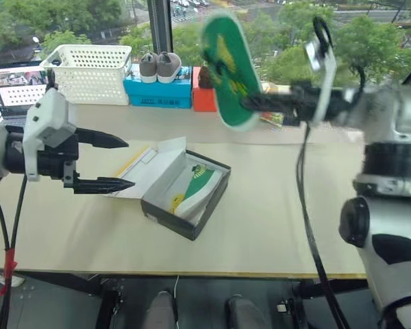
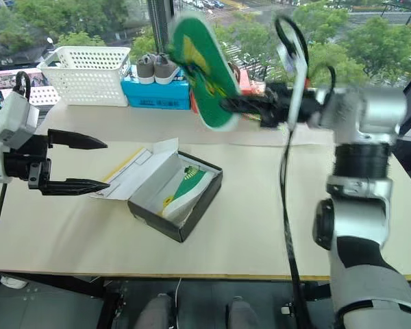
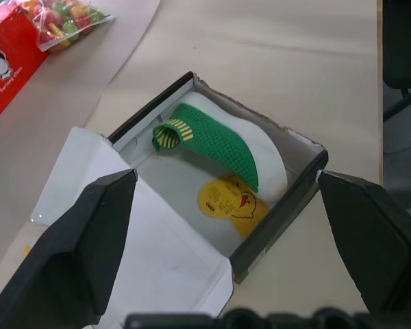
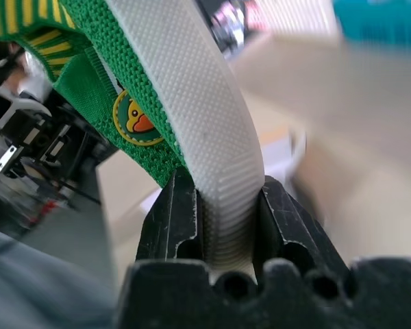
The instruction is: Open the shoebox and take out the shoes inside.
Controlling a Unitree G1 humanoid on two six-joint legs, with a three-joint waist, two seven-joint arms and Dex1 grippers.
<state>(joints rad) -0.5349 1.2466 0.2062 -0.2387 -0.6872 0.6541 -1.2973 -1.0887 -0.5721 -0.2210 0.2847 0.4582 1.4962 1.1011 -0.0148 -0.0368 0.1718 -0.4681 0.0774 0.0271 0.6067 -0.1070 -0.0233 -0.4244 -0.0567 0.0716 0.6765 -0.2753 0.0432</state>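
The desk (image 1: 281, 226) is carrying the shoebox (image 1: 185, 195), lying open with its lid flapped back and one shoe (image 1: 195, 184) sitting inside. The other shoe (image 1: 229, 72) is hanging in the air above the desk's far side, green upper facing the head camera. The right gripper (image 4: 227, 226) is pinching only its white edge, so a swing could be slipping it loose onto the desk. The left gripper (image 1: 113, 163) is hovering wide by the lid, holding nothing. The right wrist view is showing that thin pinch; the left wrist view is showing the duck label (image 3: 231, 200) under the boxed shoe.

Beige table (image 1: 274, 226), window (image 1: 274, 27), green trees (image 1: 370, 41)
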